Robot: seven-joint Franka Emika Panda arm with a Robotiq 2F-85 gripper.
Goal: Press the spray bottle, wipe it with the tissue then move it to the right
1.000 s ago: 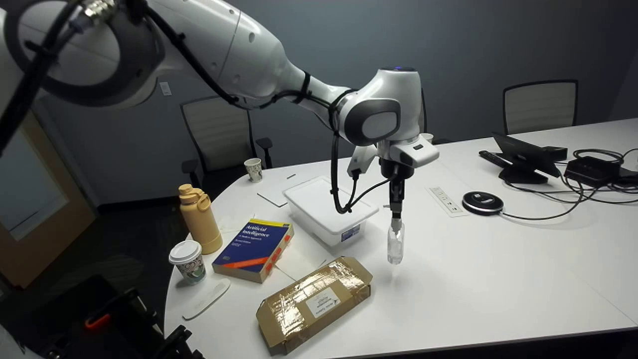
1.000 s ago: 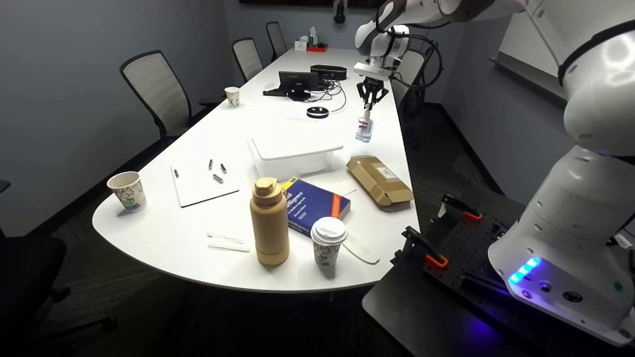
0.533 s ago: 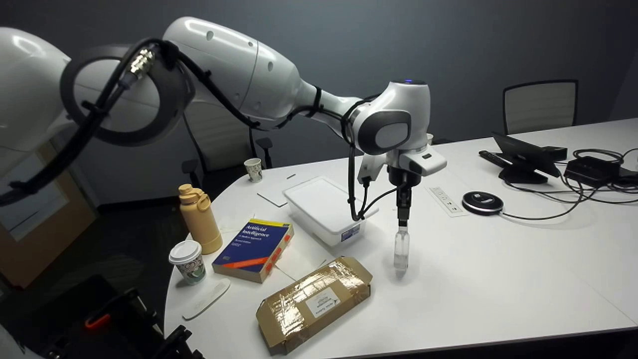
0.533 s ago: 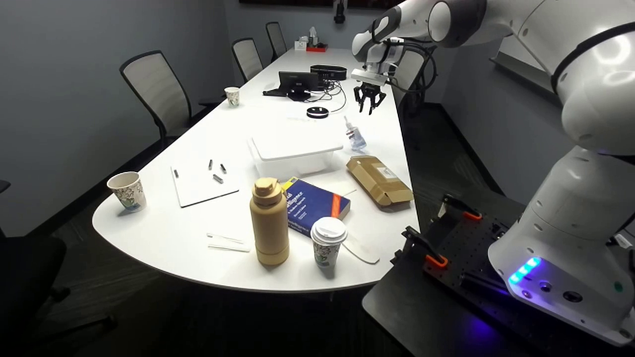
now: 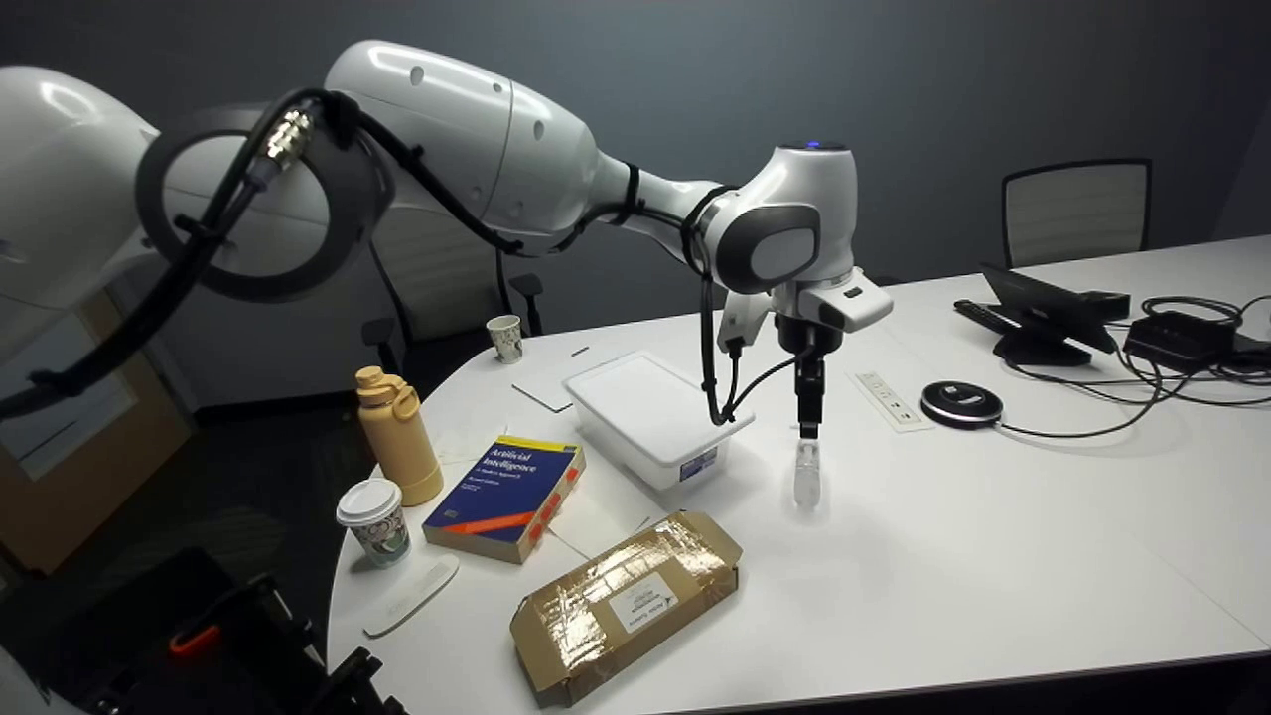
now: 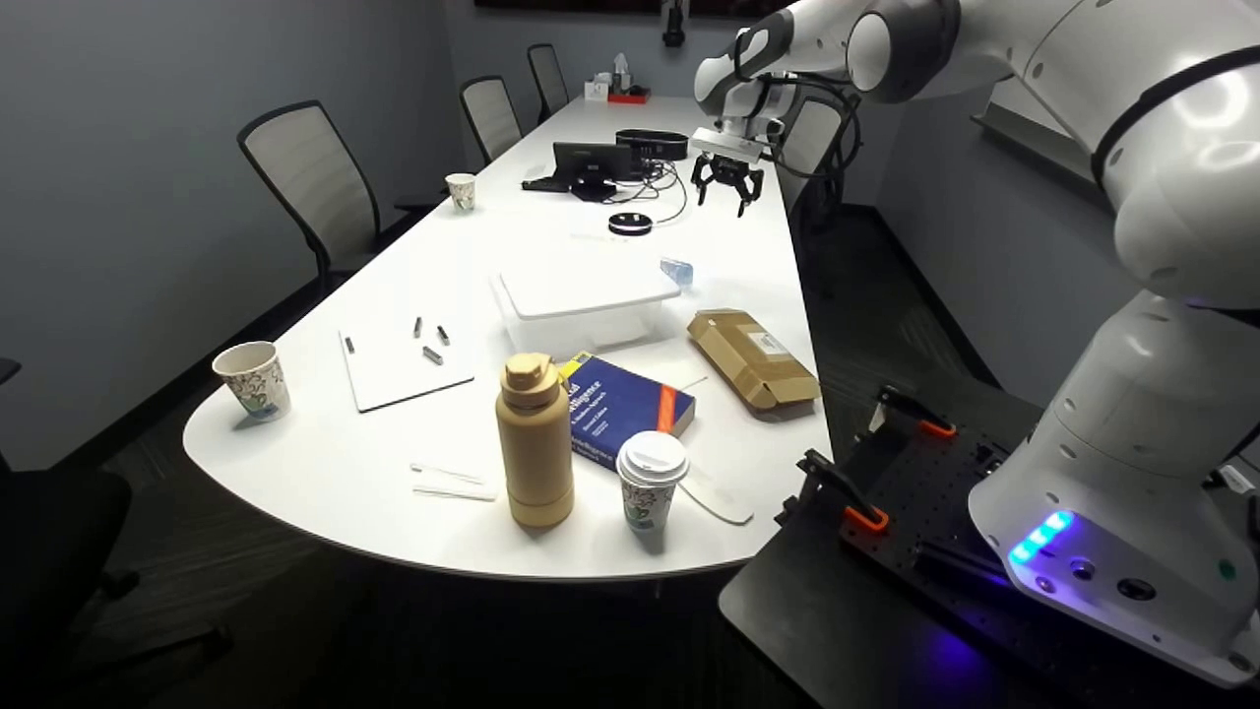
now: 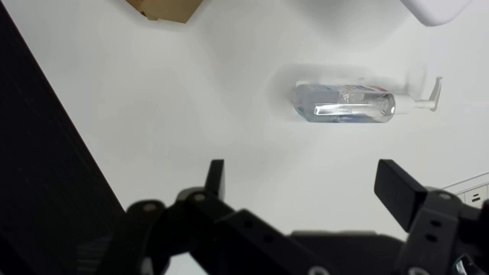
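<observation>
The spray bottle (image 7: 344, 103), clear with a white pump top, lies on its side on the white table in the wrist view. It shows below my gripper in an exterior view (image 5: 807, 487), and its pump end is washed out in glare in an exterior view (image 6: 677, 272). Above the table, my gripper (image 7: 300, 170) stands open with nothing between its fingers; it hangs over and slightly beyond the bottle (image 6: 722, 205), apart from it. The tissue is at the far end of the table.
Near the bottle are a lidded plastic container (image 5: 650, 407) and a cardboard box (image 5: 631, 606). A blue book (image 5: 506, 492), a tan bottle (image 5: 402, 437) and a lidded paper cup (image 5: 375, 521) stand farther off. A round black device (image 5: 961, 403) sits past the gripper.
A second ago the gripper held the bottle by its top. It has let go and opened wide, first lower, then a little higher. The bottle has tipped over onto its side.
</observation>
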